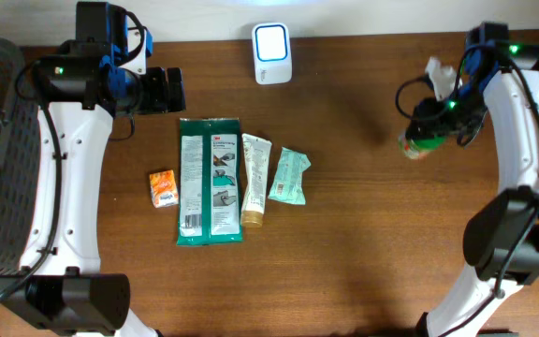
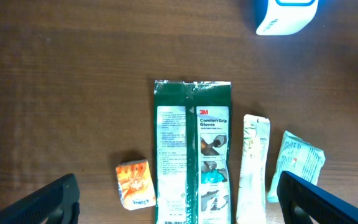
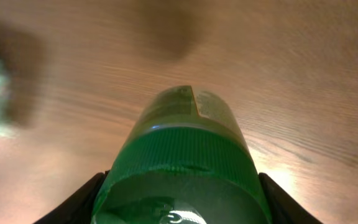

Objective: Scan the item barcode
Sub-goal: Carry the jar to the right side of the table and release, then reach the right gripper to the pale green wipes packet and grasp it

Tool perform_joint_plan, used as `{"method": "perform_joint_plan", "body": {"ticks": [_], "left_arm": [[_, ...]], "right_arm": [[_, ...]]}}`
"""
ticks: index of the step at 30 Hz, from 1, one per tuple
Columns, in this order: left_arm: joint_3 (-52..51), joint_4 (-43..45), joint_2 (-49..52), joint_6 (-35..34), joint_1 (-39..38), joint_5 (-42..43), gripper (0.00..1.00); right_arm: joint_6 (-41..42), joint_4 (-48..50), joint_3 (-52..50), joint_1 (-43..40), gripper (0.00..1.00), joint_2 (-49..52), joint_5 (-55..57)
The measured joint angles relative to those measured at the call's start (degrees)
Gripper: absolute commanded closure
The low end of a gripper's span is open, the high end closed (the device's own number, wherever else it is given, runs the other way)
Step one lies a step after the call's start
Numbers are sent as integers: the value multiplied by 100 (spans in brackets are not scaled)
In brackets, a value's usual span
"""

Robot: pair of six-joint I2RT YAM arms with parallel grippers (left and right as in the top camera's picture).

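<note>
Green-capped bottle (image 3: 182, 155) is hanging gripped in the right end effector (image 1: 428, 126), far right; left end effector (image 2: 182, 202) is gaping wide. Carry step, seemingly; next is setting it down on the table at the right.

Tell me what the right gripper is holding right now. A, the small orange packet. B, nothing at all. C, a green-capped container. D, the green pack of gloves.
C: in the right wrist view the right gripper has a finger on each side of the green-capped container, and the overhead view shows the same container at that arm's tip.
</note>
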Motion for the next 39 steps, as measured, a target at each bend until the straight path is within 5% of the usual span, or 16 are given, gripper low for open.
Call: {"method": "perform_joint_plan", "body": {"ticks": [10,12,17,22,25,27,29,30,31,39], "left_arm": [[0,0,0,0,0,-2,1],[0,-2,0,0,2,-2,1],[0,0,0,0,2,-2,1],[0,-2,0,0,0,-4,1],[0,-2,0,0,2,-17,1],[0,0,0,0,2,-17,1],[0,2,0,-2,2,-17,1],[0,2,0,0,2,-17,1],[0,0,0,0,2,-17,1],[0,0,0,0,2,-17,1]], "right_arm": [[874,1729,-1453,-313,42,107,807],[894,1781,-1556,-313,1,107,804],[1119,1460,-1335,-313,2,107,765],[1296,-140,984,-291,2,109,-149],[1268,-243,1574,-2,1,28,-968],[1172,-85,1541,481,30,28,-1272],[1119,168,1333,1178,81,28,-1443],[1104,317,1095,1545,90,26,-1451],[1117,505,817,1816,96,24,-1449],[1300,1421,-424,3272,96,511,-841]]}}
